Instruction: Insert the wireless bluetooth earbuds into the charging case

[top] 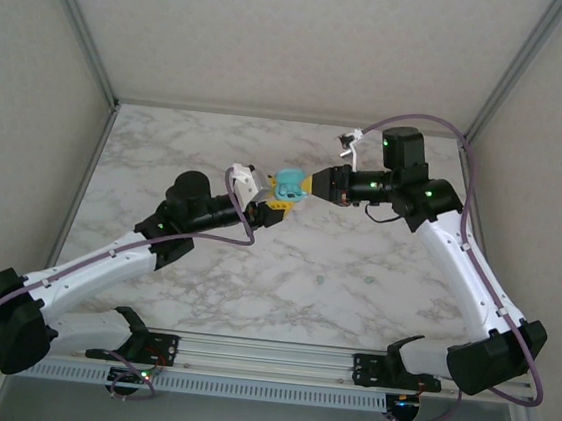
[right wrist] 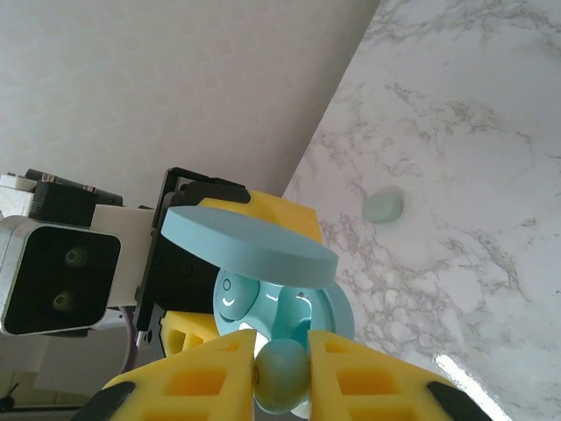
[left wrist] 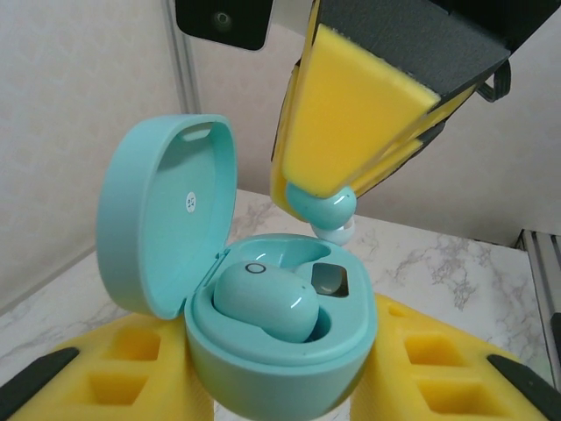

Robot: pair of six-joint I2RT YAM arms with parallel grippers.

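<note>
- The left gripper (left wrist: 280, 390) is sitting nearest its own wrist camera. Its yellow foam-padded fingers (left wrist: 131, 364) are standing partly apart and clamping the mint-teal rounded plastic charging case (left wrist: 280, 364) from both sides, low on its body.
- The case is being held upright above the white marbled desk (top: 303, 283), and its hinged lid (left wrist: 162, 219) is standing open to the left in the left wrist view.
- A glossy mint-teal pebble-shaped seated earbud (left wrist: 263, 303) is lying in the nearer socket. It is showing a small ring mark on top, with no letters to read.
- Just behind it, the empty socket (left wrist: 329, 279) is lying open and showing a dark square recess.
- Inside the lid, a small white round mark (left wrist: 191, 202) is showing, but its characters are too small to read.
- The right gripper (left wrist: 323, 200) is hanging over the case with its yellow pads nearly together, pinching the held earbud (left wrist: 326, 208), a matching mint-teal piece. The earbud's white tip is pointing down at the empty socket; I cannot tell whether it is touching the rim.
- From above, the left gripper (top: 271, 210) and right gripper (top: 309, 185) are meeting over the middle of the desk, with the case (top: 287, 184) between them.
- Farther off, in the right wrist view, a small pale green spot is showing on the desk (right wrist: 456, 132), well apart from the case.
</note>
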